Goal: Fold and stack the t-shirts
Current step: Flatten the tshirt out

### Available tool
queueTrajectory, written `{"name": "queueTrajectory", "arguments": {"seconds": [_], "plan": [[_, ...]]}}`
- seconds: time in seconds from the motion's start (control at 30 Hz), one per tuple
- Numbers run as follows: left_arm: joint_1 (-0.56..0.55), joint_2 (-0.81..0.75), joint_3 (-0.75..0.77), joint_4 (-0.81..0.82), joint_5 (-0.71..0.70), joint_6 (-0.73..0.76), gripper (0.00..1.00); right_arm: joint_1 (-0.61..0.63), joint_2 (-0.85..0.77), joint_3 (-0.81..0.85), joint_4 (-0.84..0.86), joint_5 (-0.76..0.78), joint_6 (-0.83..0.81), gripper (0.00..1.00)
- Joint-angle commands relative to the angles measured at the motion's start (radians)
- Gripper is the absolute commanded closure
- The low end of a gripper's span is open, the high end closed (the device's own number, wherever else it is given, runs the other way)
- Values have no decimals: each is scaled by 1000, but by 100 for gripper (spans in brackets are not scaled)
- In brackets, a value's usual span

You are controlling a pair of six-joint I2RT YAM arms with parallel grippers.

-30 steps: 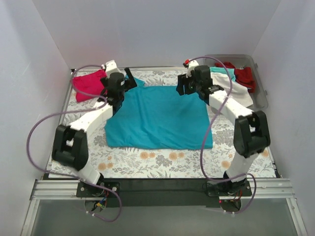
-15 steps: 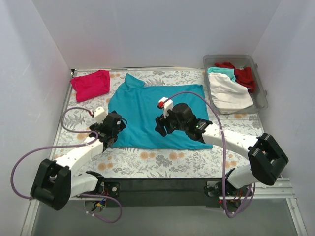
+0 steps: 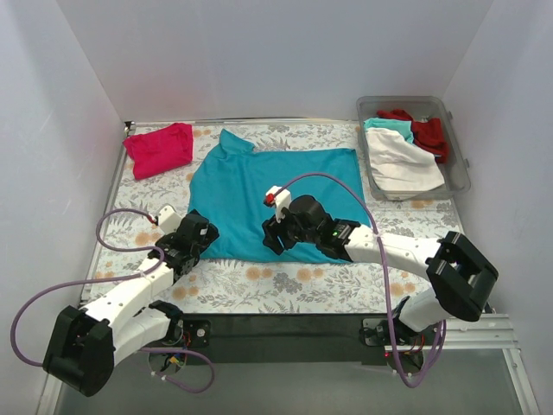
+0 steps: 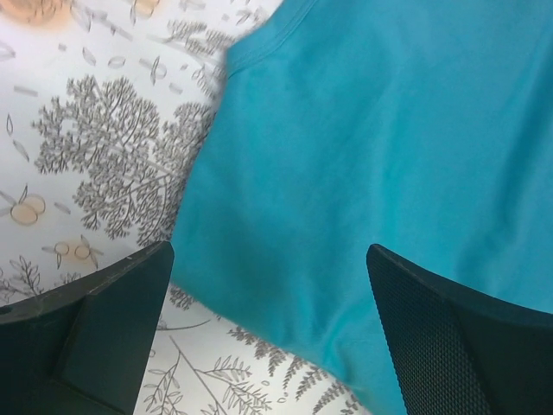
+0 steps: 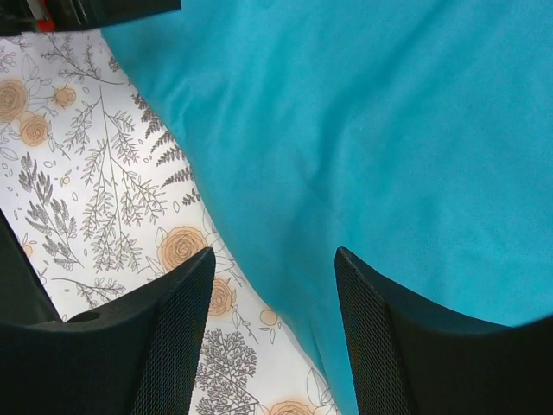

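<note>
A teal t-shirt (image 3: 259,186) lies spread flat mid-table, one sleeve sticking out at the far left. My left gripper (image 3: 199,240) is open at its near-left corner. In the left wrist view (image 4: 268,346) the shirt's edge (image 4: 363,156) lies between the jaws. My right gripper (image 3: 275,235) is open over the shirt's near edge. In the right wrist view (image 5: 272,337) the hem (image 5: 363,130) runs between the jaws. A folded magenta-pink t-shirt (image 3: 160,149) lies at the far left. White (image 3: 399,160), teal (image 3: 386,126) and red (image 3: 428,131) t-shirts sit in a bin.
The clear plastic bin (image 3: 458,169) stands at the far right. The table carries a floral-print cloth (image 3: 285,281). White walls close in the left, back and right sides. Purple cables loop from both arms.
Both arms have pulled back from the shirt's far edge to its near edge and come down low. The teal shirt now lies spread out.
</note>
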Motion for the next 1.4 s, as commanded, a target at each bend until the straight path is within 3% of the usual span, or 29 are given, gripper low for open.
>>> {"name": "queueTrajectory", "arguments": {"seconds": [0.0, 0.4, 0.93, 1.07, 1.37], "plan": [[-6, 4, -20, -28, 28, -86, 14, 13, -32, 4, 57, 16, 7, 48], [-6, 79, -30, -10, 76, -104, 35, 13, -48, -59, 77, 28, 13, 48], [-8, -88, -60, -103, 130, -98, 36, 13, 87, -22, 94, -6, 33, 48], [-15, -88, -63, -105, 158, -98, 54, 13, 93, -23, 94, -3, 33, 48], [-47, -39, -73, -103, 176, -118, 51, 13, 127, -22, 92, 17, 41, 48]]}}
